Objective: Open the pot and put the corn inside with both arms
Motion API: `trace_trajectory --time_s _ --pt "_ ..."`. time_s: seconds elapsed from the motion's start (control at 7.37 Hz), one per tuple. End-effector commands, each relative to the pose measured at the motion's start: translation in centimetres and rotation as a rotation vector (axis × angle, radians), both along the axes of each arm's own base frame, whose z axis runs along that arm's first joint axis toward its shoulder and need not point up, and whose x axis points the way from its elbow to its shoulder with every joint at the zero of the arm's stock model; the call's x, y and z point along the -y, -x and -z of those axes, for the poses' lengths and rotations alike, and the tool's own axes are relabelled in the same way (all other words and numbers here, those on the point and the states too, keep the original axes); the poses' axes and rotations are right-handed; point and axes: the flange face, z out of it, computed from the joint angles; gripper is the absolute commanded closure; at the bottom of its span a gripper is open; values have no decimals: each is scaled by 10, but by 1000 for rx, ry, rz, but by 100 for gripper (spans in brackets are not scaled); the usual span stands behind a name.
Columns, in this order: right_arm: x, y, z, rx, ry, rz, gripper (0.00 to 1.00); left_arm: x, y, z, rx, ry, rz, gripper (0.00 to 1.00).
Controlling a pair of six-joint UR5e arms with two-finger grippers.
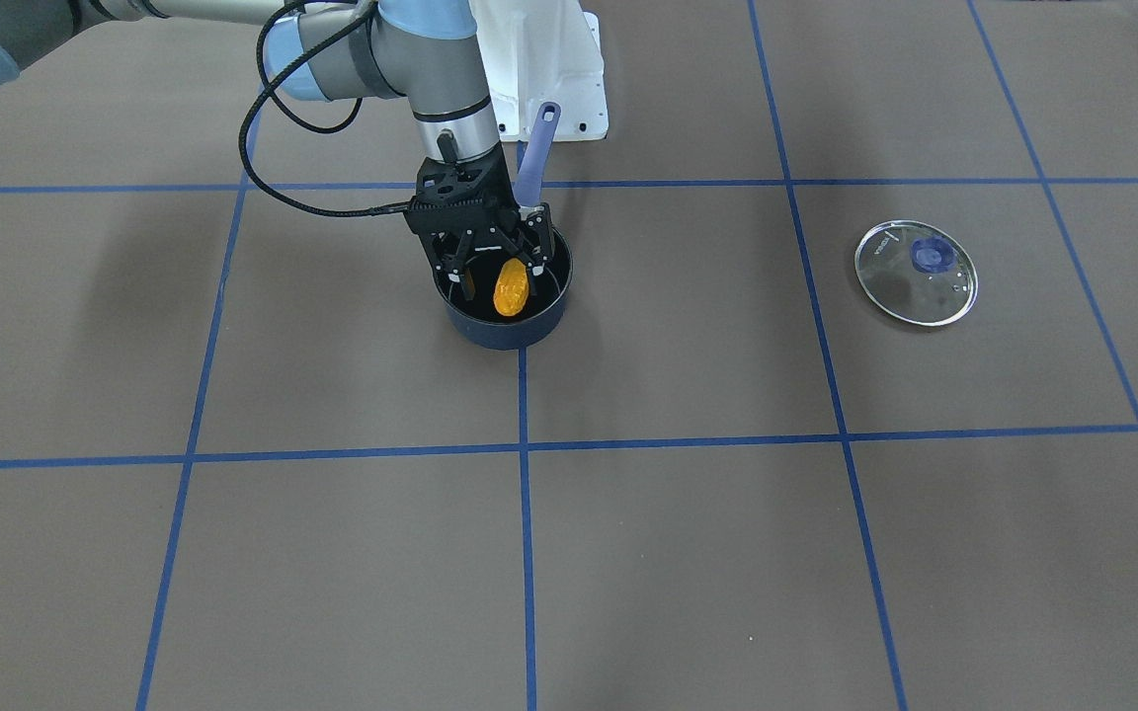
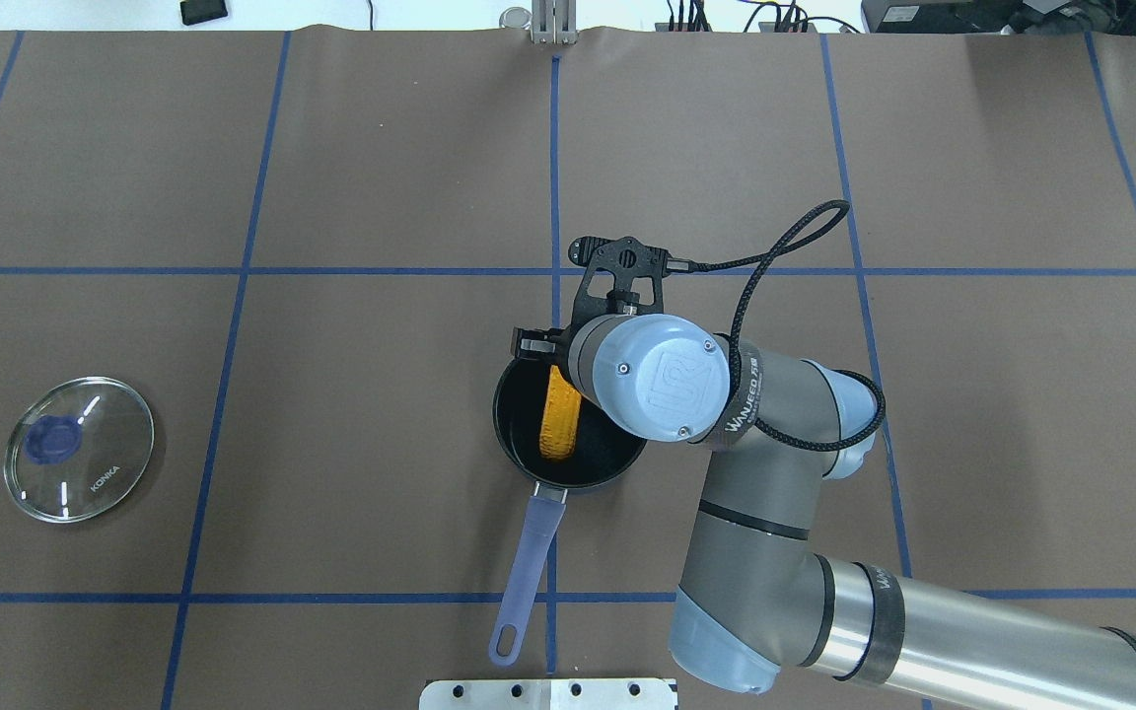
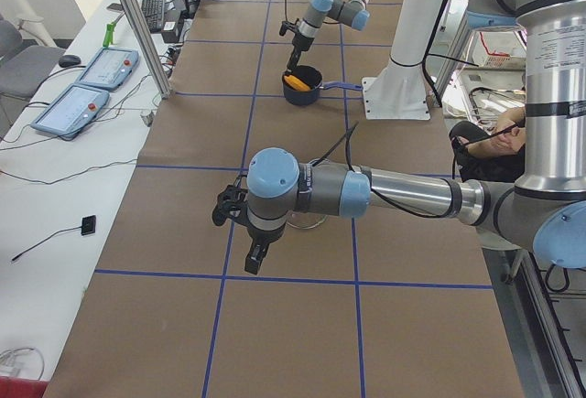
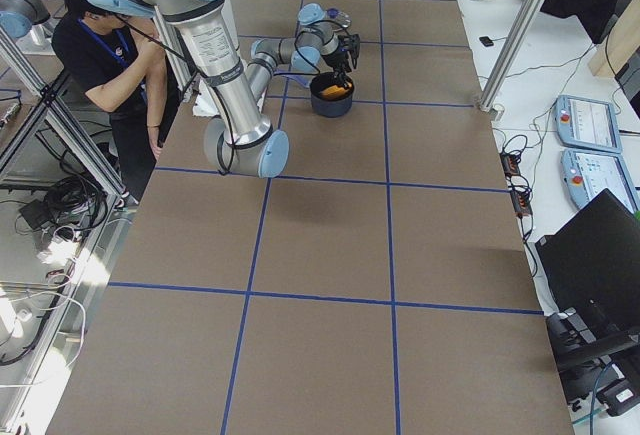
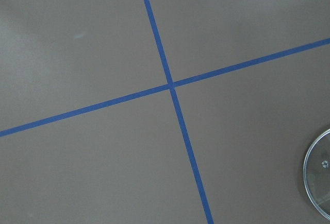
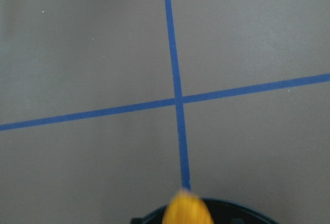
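The dark navy pot (image 1: 505,334) stands uncovered near the table's middle, its lavender handle (image 1: 537,148) pointing toward the robot base. The orange-yellow corn (image 1: 511,286) leans inside the pot (image 2: 519,449), as the overhead view also shows (image 2: 560,424). My right gripper (image 1: 502,278) hangs over the pot with its fingers down inside the rim, spread wider than the corn, one on each side of it. My left gripper (image 3: 249,250) shows only in the exterior left view, held above the table, and I cannot tell whether it is open or shut.
The round glass lid (image 1: 916,272) with a blue knob lies flat on the table on the robot's left side (image 2: 80,449); its edge shows in the left wrist view (image 5: 319,180). The white base plinth (image 1: 549,89) stands behind the pot handle. Blue tape lines cross the brown table.
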Motion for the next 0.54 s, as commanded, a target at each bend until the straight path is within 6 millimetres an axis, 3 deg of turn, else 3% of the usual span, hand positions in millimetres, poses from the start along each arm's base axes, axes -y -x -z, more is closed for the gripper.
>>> trace_trajectory --time_s 0.0,0.14,0.27,0.41 --pt "26 -20 6 1 -20 -30 0 0 0 -3 1 4 -1 2" --pt "68 -54 -1 -37 -49 -33 0 0 0 -7 0 13 -1 2" --pt "119 -100 -20 -70 -29 34 0 0 0 -7 -2 14 0 2" --pt "158 -138 -59 -134 -28 121 0 1 -2 -12 -7 59 22 2"
